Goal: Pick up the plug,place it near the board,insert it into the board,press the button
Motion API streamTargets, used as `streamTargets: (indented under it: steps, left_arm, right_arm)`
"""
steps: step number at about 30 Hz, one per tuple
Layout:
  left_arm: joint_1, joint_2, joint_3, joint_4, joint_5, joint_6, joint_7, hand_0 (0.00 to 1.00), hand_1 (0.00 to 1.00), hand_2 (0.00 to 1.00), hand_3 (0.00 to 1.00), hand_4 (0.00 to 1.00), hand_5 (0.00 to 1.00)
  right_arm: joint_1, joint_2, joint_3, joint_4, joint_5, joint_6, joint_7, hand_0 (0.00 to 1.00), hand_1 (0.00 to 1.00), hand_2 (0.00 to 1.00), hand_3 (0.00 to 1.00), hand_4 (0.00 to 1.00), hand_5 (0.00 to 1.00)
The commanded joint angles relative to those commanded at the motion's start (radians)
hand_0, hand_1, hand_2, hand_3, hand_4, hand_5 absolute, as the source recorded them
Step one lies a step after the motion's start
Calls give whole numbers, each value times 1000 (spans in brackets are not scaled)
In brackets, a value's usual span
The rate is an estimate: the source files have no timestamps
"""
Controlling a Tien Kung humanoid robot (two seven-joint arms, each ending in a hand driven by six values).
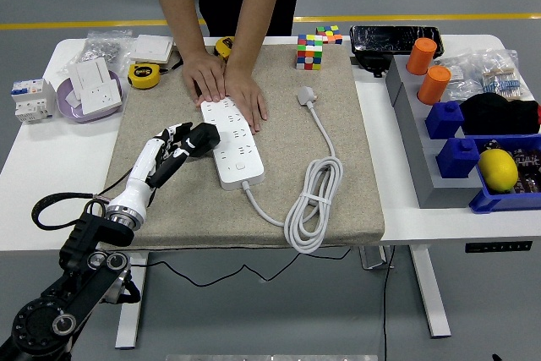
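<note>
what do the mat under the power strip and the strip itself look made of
The mat looks like beige felt or woven fabric: matte, finely textured, soft edges. The power strip looks like hard white plastic: smooth, slightly glossy, with moulded sockets. Neither can be confirmed from look alone.

A colourful puzzle cube (309, 51) is seen at the far edge of the beige mat (355, 166). A yellow tape measure (144, 75) lies on the far left corner of the mat. Two orange cylinders (428, 70) stand on a grey rack (423, 166), and a yellow ball (498, 169) is held in a blue bin (499, 199).
</note>
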Motion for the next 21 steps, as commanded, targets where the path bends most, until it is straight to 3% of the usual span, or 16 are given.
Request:
streamTargets:
  steps: [5, 21]
  left_arm:
    - [-15, 3, 3, 42, 36, -2, -8, 930, 944, 899, 862, 991, 957]
    - [-73, -3, 56, 87, 125, -1, 7, 936, 944, 899, 861, 982, 982]
  right_arm:
    - [-2, -1, 0, 0, -3, 0, -1, 932, 802, 779, 796, 998, 998]
    - [0, -2, -8, 0, 1, 1, -2, 930, 802, 779, 796, 998, 998]
